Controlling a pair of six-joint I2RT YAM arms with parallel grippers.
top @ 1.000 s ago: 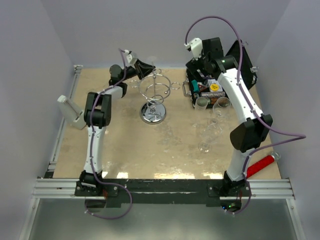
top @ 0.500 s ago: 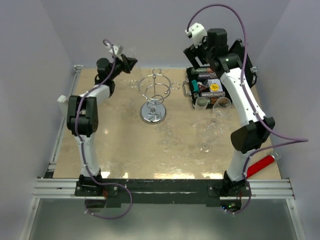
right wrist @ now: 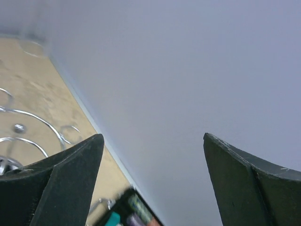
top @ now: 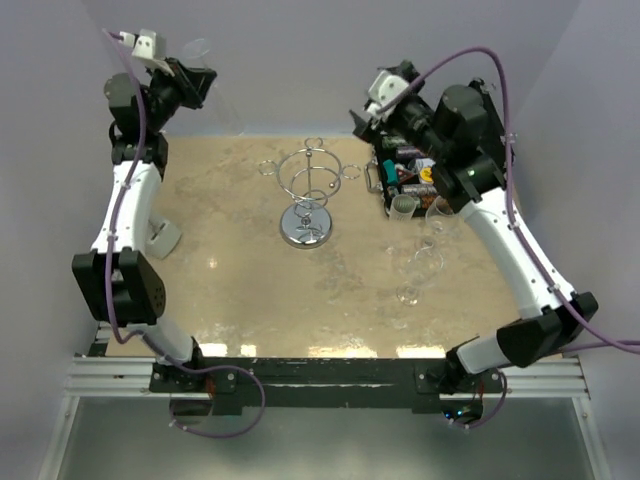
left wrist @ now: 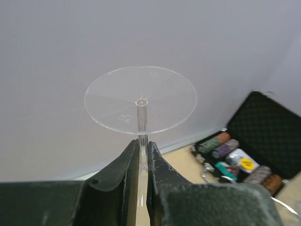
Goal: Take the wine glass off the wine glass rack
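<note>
Left gripper [left wrist: 142, 149] is pinching the thin stem of a clear wine glass [left wrist: 141, 101], the round foot fanning out just beyond its fingertips, well apart from the shiny chrome wire rack [top: 310, 195]. Right gripper [right wrist: 153, 139] is hanging with jaws spread wide, the rack lying below it to one side.

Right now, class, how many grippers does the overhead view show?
2. The left gripper, raised at the far left corner, grips the wine glass; the right gripper, open, is just right of centre.
</note>
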